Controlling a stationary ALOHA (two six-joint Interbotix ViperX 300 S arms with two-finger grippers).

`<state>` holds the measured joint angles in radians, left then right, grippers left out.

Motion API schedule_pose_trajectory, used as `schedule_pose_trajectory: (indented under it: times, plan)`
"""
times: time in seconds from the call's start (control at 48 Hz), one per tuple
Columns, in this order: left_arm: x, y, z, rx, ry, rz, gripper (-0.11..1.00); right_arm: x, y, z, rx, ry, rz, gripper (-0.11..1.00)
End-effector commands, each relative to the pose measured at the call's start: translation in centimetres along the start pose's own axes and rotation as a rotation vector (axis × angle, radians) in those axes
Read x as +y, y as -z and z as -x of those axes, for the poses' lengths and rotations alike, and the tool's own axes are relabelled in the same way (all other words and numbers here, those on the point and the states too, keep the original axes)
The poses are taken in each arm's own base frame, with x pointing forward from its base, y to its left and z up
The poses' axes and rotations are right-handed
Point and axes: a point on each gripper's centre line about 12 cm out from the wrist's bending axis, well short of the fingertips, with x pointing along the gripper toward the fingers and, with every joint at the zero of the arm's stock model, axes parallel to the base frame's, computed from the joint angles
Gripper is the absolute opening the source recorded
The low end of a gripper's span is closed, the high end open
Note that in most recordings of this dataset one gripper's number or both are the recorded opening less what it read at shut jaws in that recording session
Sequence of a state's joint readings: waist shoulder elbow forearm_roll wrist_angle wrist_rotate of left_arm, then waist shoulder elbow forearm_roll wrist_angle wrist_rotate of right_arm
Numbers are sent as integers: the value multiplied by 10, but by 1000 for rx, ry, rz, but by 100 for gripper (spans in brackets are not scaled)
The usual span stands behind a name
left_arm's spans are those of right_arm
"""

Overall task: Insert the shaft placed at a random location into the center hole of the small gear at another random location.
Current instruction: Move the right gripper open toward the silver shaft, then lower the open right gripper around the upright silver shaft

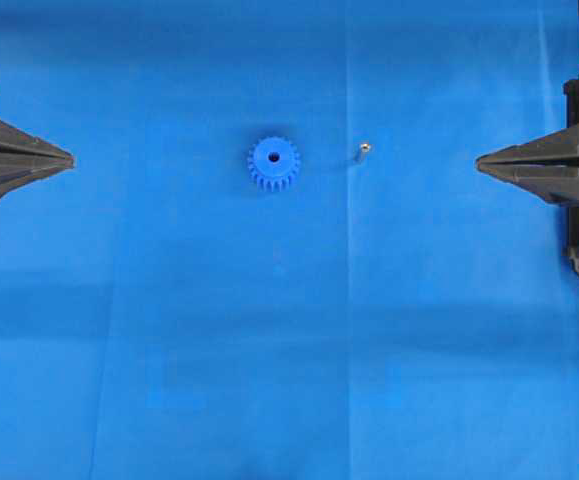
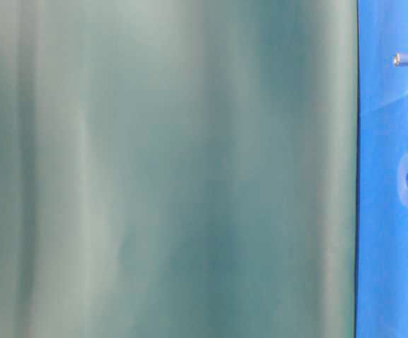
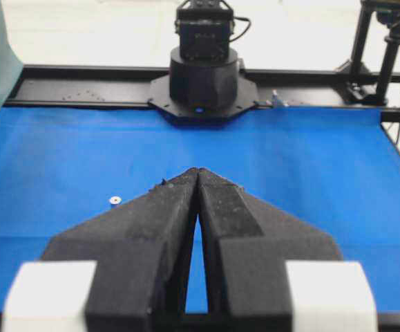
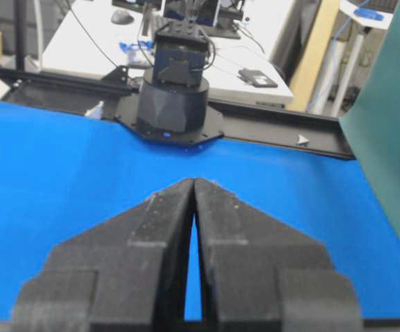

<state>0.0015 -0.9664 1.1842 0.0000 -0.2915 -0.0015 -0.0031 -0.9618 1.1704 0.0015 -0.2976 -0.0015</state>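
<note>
- The shaft [image 1: 362,152] sits on the blue tabletop [image 1: 289,350] just above the middle of the overhead frame, a little right of centre. It looks to be standing on end or tilted, but it is too small for you to be sure.
- The small gear [image 1: 273,164] lies flat just to the left of the pin, near it but not touching, with the center hole [image 1: 274,156] facing up and nothing in it.
- In the left wrist view you can pick out the pin as a pale dot [image 3: 115,200] at the left of the frame; the gear is hidden there behind the claw.
- You are at the very start, by my reading: nothing is gripped and the insertion is not yet begun.
- The next move calls for one claw to open and come down on the pin. The right one looks the nearer, and the pin is tiny, so your aim must be fine.
- Your left claw [image 1: 69,159] sits at the left edge of the overhead frame, tips pressed together, holding nothing, well apart from both parts.
- Your right claw [image 1: 479,162] sits at the right edge, tips likewise together and empty, touching nothing.
</note>
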Motion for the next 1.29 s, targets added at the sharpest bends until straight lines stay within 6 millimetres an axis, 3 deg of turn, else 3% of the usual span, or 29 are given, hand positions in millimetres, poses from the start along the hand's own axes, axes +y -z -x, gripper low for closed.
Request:
schedule_pose_trajectory:
  times: [0.0,0.104,0.354,0.645,0.729,0.791,1.02,1.062,1.166,1.27]
  plan:
    - [-1,-11,-1,-34,4,13,0,1,-6,-2,-14,-6,4,0]
    - [0,-12,-1,-38,3,13,0,1,-3,-4,3,-5,4,-5]
    - [-1,-11,-1,-35,4,13,0,-3,0,-7,18,17,-8,-6]
    - [0,-11,0,-35,3,13,0,-18,23,-20,74,87,-28,-4]
    - [-1,-10,0,-32,4,14,0,-22,33,-26,99,107,-43,5]
    - [-1,-9,0,-31,4,14,0,-26,42,-31,119,126,-62,17]
    - [0,-9,0,-29,3,13,0,-42,83,-51,207,204,-102,82]
    - [0,-9,0,-29,3,13,0,-44,91,-54,228,219,-109,83]
    - [0,-8,0,-28,2,14,0,-50,111,-59,272,250,-124,72]
    - [0,-7,0,-28,3,13,0,-54,130,-64,303,276,-132,74]
